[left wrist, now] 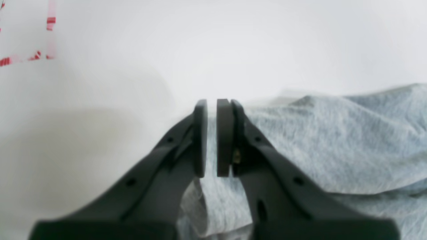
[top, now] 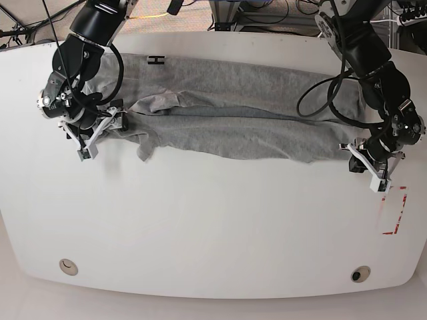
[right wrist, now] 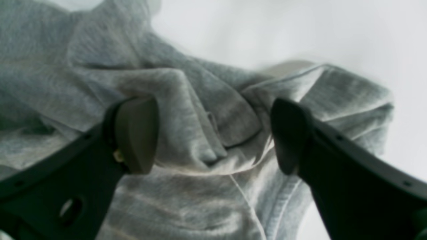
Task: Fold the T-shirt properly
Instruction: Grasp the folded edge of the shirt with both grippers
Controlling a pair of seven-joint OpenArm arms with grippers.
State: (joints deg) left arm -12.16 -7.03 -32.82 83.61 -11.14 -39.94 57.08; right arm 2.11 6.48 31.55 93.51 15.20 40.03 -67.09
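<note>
The light grey T-shirt [top: 233, 127] lies in a long band across the far half of the white table [top: 213, 227], with a black letter "H" [top: 155, 61] showing at its far left corner. My left gripper [top: 371, 167] is at the shirt's right end. In the left wrist view the left gripper [left wrist: 211, 106] has its jaws nearly together, with nothing between them. My right gripper [top: 93, 133] is at the shirt's left end. In the right wrist view the right gripper [right wrist: 213, 133] is wide open, straddling bunched cloth and a hem of the shirt [right wrist: 186, 100].
A red-and-white tape mark [top: 393, 210] is on the table beside my left gripper, and it also shows in the left wrist view [left wrist: 50, 20]. Two round holes [top: 67, 267] [top: 360, 274] sit near the front edge. Cables and equipment lie beyond the far edge.
</note>
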